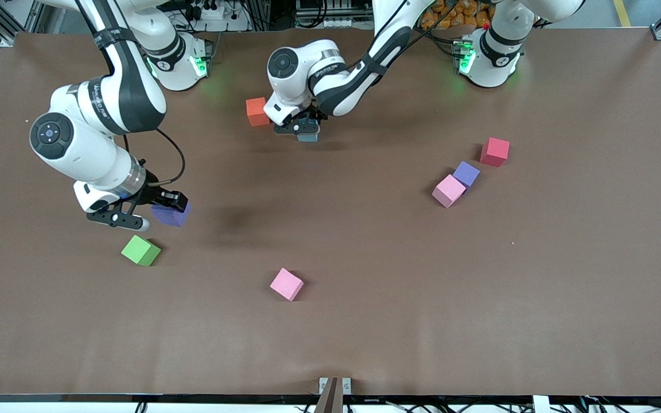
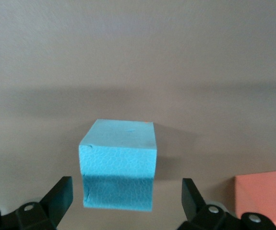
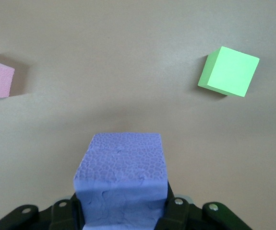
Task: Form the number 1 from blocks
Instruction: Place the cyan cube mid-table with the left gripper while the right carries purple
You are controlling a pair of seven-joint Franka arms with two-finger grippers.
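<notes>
The left gripper point(image 1: 307, 133) is sitting low at the counter point(image 1: 365, 321) near the robots' bases, its fingers point(image 2: 61, 196) standing apart on either side of the light blue block point(image 2: 119, 163) with daylight showing at both flanks, so nothing is being squeezed. In the front view that block point(image 1: 308, 136) is mostly hidden under the gripper, only a grey-blue sliver peeking out. The orange block point(image 1: 256, 111) is lying just beside it, toward the right arm's end; in the left wrist view the orange block point(image 2: 265, 199) is cut off at the frame edge.

The right gripper point(image 1: 155, 215) is hanging over the counter at the right arm's end, clamped on a purple block point(image 3: 123, 177). From the front the purple block point(image 1: 171, 215) is looking blurred and half shadowed. The green cube point(image 1: 140, 250) is resting on the counter just below it in that view.

One pink block point(image 1: 286, 284) is lying alone, nearest the front camera. Another pink block point(image 1: 448, 190) is touching the second purple block point(image 1: 466, 173) corner to corner toward the left arm's end, with the red cube point(image 1: 494, 151) near them, slightly apart.
</notes>
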